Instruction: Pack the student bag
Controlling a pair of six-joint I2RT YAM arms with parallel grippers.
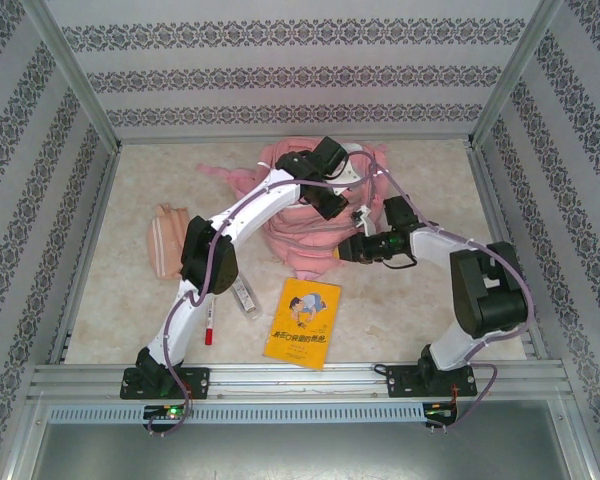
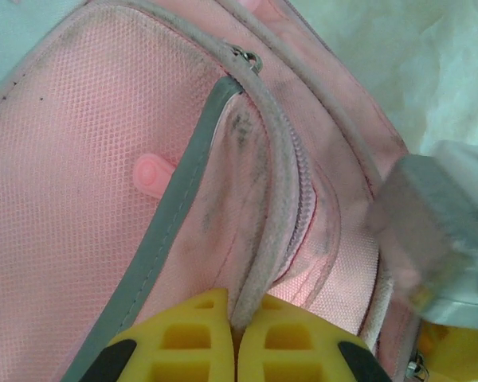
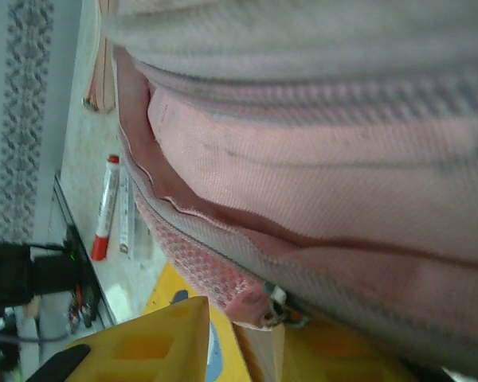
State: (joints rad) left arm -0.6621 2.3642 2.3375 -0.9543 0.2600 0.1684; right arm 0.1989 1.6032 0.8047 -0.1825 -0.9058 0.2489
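Overhead view: the student bag (image 1: 305, 215) lies slumped at the far centre of the table (image 1: 410, 310). My left pincer (image 1: 325, 203) is on top of it and my right pincer (image 1: 352, 248) is at its near right flank, so one arm can anchor the fabric while the other works the opening. The yellow book (image 1: 302, 322), red marker (image 1: 209, 325) and peach pouch (image 1: 167, 240) lie outside the bag, near the arms; I judge packing not yet started. Left wrist view: my left pincer is together, clamped on the bag's grey piped edge (image 2: 263, 199) beside the zip track. I judge that this grip lifts the pocket lip and tensions it. The zip pull (image 2: 247, 57) sits at the far end of that edge. Right wrist view: my right pincer stands apart, gripping nothing. A zip end (image 3: 269, 301) of the bag hangs between its fingers (image 3: 163, 342). I judge it placed there to close on this end.
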